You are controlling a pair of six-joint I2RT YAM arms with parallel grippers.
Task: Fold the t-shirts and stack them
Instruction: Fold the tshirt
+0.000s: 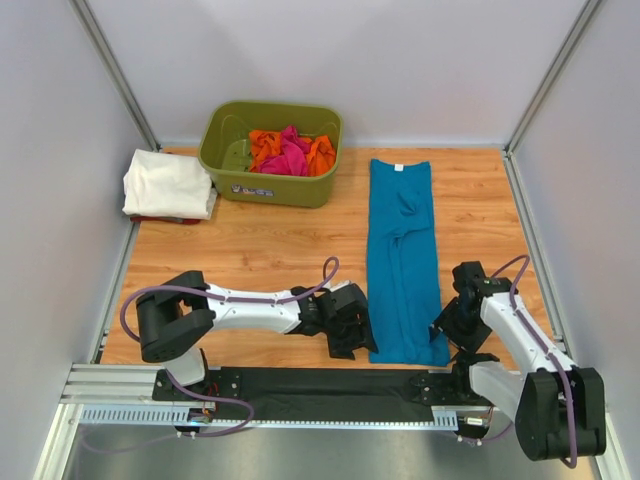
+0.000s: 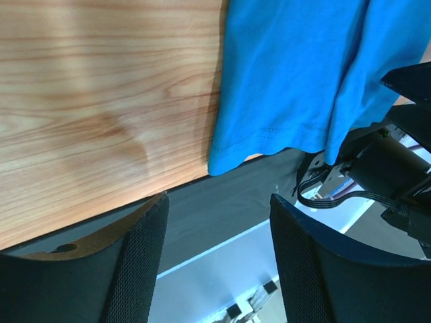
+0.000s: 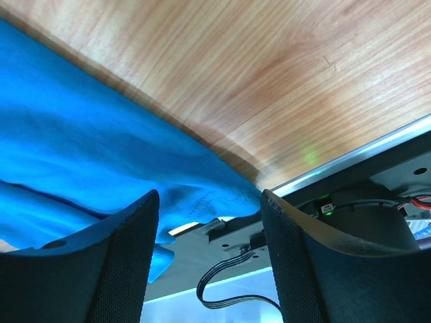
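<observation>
A teal-blue t-shirt (image 1: pixel 402 255) lies folded in a long narrow strip on the wooden table, collar at the far end, hem at the near edge. My left gripper (image 1: pixel 352 335) is open and empty just left of the hem's left corner (image 2: pixel 225 161). My right gripper (image 1: pixel 450 328) is open and empty just right of the hem's right corner (image 3: pixel 222 195). A folded white t-shirt (image 1: pixel 168 184) lies at the far left. Pink (image 1: pixel 285 155) and orange t-shirts (image 1: pixel 320 152) lie crumpled in the tub.
An olive-green plastic tub (image 1: pixel 272 185) stands at the back, left of centre. A black strip and metal rail (image 1: pixel 300 395) run along the near table edge. Grey walls close in the sides and the back.
</observation>
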